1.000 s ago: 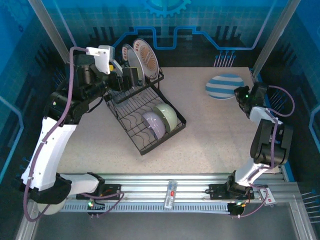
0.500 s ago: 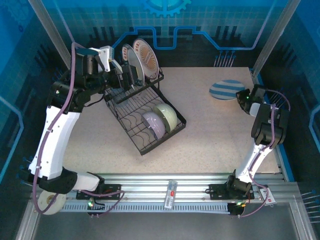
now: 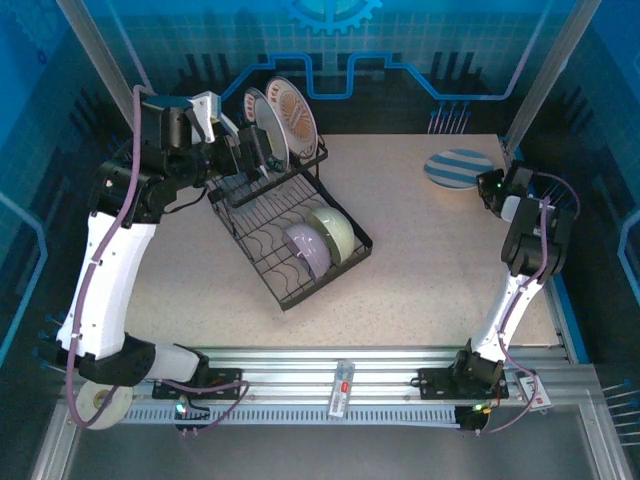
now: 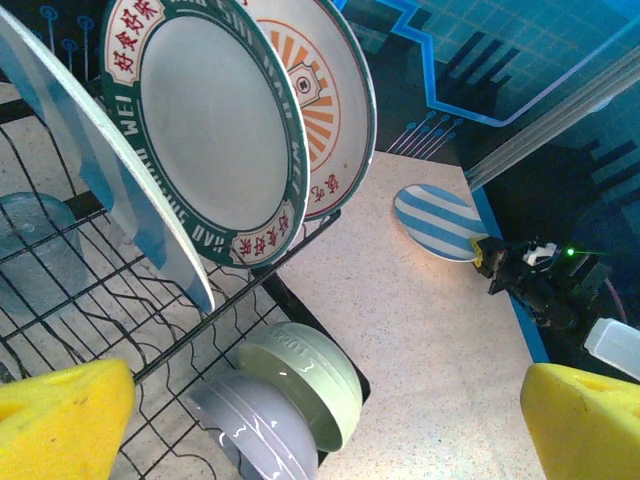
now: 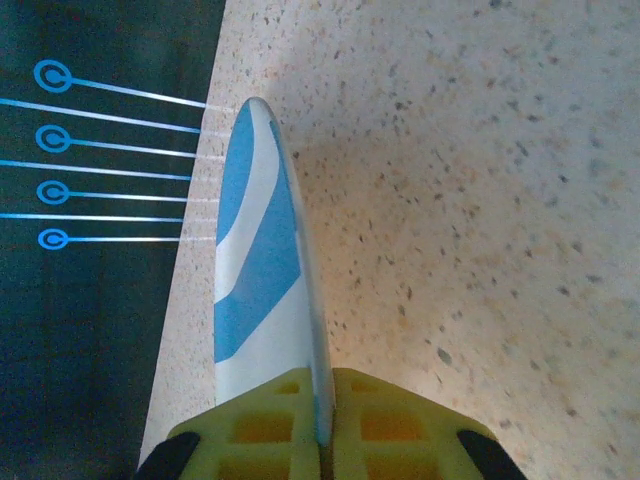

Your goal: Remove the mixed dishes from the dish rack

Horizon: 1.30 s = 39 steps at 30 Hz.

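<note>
Right gripper [image 5: 322, 425] clamped on one striped plate [image 5: 260, 280].
Left gripper [image 3: 246, 152] spread wide over the dish rack [image 3: 255, 255]: three plates [image 4: 130, 215] [image 4: 210, 130] [image 4: 330, 100] ahead, two bowls [image 4: 310, 375] [image 4: 255, 430], one tumbler [image 4: 35, 250].

Right gripper [image 5: 324, 405], bottom centre: yellow fingers [image 5: 262, 428] clamped on the rim of a blue-and-white striped plate [image 5: 262, 280], seen edge-on and running up the frame. Speckled table [image 5: 480, 200] at right; dark blue-lined panel [image 5: 90, 320] at left.

robot lab, aluminium rail [image 3: 300, 360] (circuit-print walls [image 3: 420, 50])
</note>
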### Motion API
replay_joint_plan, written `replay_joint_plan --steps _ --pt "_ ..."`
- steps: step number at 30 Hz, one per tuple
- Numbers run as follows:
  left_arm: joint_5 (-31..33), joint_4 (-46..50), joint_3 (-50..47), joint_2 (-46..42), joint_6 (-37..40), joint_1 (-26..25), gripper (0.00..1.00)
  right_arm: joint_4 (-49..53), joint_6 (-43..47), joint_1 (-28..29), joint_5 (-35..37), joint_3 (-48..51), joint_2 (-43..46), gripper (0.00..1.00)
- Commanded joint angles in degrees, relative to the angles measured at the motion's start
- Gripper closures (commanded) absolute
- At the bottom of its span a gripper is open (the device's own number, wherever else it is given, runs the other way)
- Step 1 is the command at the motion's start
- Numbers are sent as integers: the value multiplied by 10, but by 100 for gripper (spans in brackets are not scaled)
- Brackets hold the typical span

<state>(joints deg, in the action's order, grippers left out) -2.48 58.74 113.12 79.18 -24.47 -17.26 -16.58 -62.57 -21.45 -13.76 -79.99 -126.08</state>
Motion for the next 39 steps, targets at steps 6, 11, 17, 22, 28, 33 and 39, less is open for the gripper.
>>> replay_joint_plan --steps 6,11,17,22,28,33,39 --pt "-16 12 -18 -19 -33 11 1 68 1 -6 0 -45 -42 89" --pt "-19 6 -25 -24 -36 11 1 94 6 -6 5 -49 -40 80" --pt "-18 -4 -43 -35 -41 12 1 106 13 -10 -4 -52 -38 67" --pt "-15 -4 -51 -42 -40 17 1 118 18 -11 -6 -48 -27 52" --pt "-12 -2 -61 -48 -45 21 1 113 23 -13 -9 -23 2 25" --pt "-4 -8 -68 -46 -53 22 1 97 36 -12 -5 31 48 8" --pt "18 5 -61 -23 -69 31 1 72 41 -13 -4 92 97 0"
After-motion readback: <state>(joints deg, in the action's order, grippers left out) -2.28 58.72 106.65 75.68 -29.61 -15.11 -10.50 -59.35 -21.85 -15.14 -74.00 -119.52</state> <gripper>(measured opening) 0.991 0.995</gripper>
